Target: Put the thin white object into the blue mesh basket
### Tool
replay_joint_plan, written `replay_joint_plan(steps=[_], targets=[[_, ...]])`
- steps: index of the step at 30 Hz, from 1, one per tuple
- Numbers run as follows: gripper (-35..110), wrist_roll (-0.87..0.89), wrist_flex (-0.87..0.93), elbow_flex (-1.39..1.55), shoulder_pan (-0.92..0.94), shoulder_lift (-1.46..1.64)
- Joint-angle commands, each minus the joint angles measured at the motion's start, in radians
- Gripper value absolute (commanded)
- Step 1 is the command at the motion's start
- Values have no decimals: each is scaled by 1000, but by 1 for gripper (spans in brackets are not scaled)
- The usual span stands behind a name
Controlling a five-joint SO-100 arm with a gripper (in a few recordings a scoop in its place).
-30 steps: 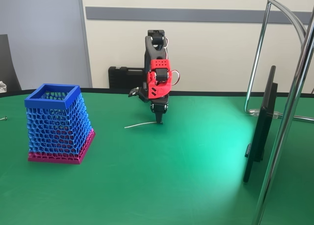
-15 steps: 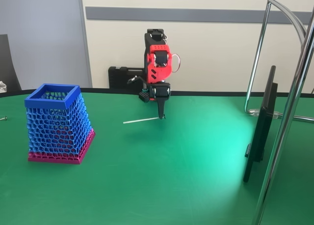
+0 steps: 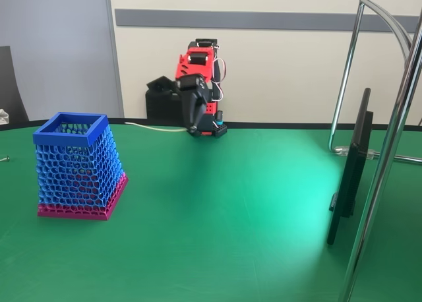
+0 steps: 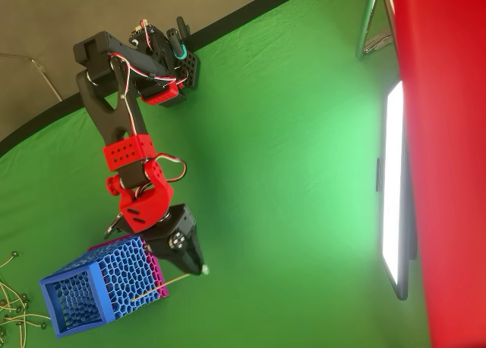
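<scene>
Above the green table (image 3: 250, 210), the gripper (image 3: 192, 128) pinches one end of the white stick (image 3: 155, 127), jaws pressed on it, so the stick juts level toward the basket (image 3: 78, 165) on the left of the fixed view. From overhead the stick's (image 4: 156, 286) free end lies over the basket's (image 4: 95, 287) side mesh, short of the opening. Best to carry it further across, tilt the free end down inside the rim, and release only then, since a level stick would likely bridge the rim or slide off.

Low front fixed view, top-down overhead, shared green table (image 3: 217, 216)
</scene>
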Motion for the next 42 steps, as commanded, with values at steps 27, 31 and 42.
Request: replay_joint_plan(steps=[27,31,42], targets=[[0,799,54,-476,433,-288],[0,848,49,-417,449,-255],[8,672,-98,-149,560,-29]])
